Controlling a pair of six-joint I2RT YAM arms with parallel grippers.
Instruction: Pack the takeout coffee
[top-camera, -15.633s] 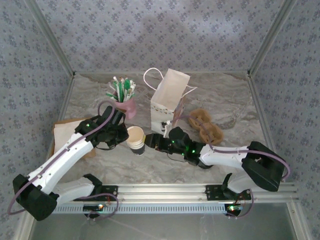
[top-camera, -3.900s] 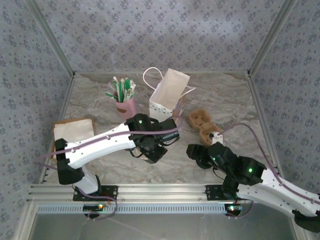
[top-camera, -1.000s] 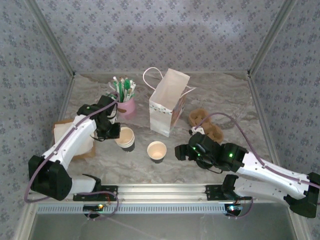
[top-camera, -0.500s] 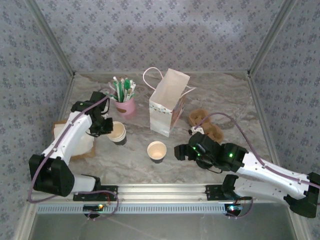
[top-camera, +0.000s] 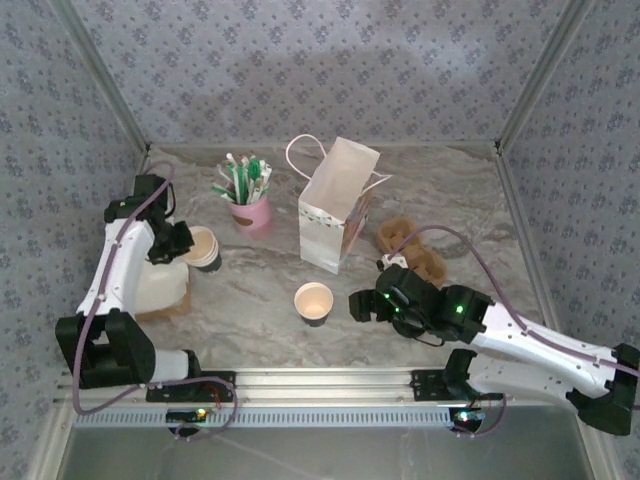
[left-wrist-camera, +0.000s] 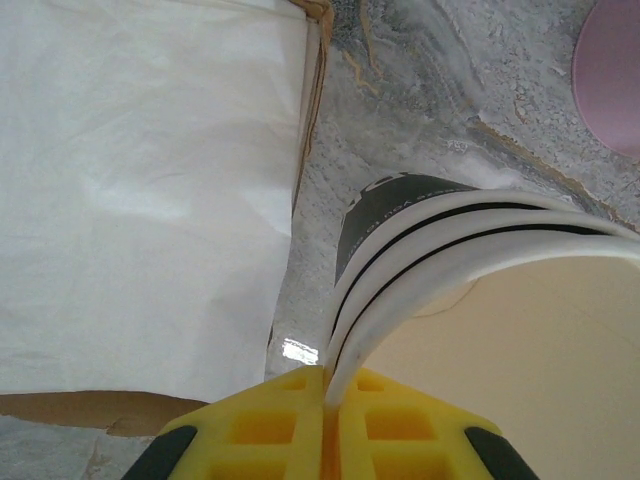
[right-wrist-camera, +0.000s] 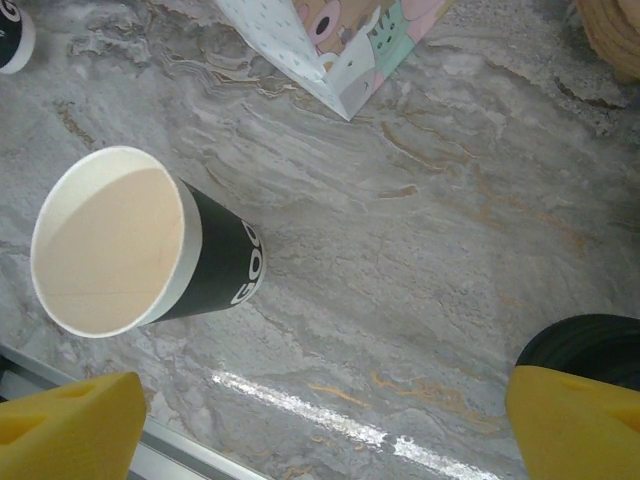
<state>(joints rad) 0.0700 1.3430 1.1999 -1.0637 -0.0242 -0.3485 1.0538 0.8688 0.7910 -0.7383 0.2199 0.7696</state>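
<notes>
White letters "GOO" run down the dark side of the single cup (right-wrist-camera: 115, 240), which stands open-topped on the tabletop (right-wrist-camera: 420, 250) near the middle, nearer than the cartoon-printed paper bag (top-camera: 335, 200). The left wrist view separates nested rims in the stack of cups (left-wrist-camera: 450, 230); the clenched left claw (left-wrist-camera: 330, 390) pinches them beside white paper (left-wrist-camera: 140, 190). The right claw (right-wrist-camera: 320, 430) gapes wide, empty, just right of the single cup
</notes>
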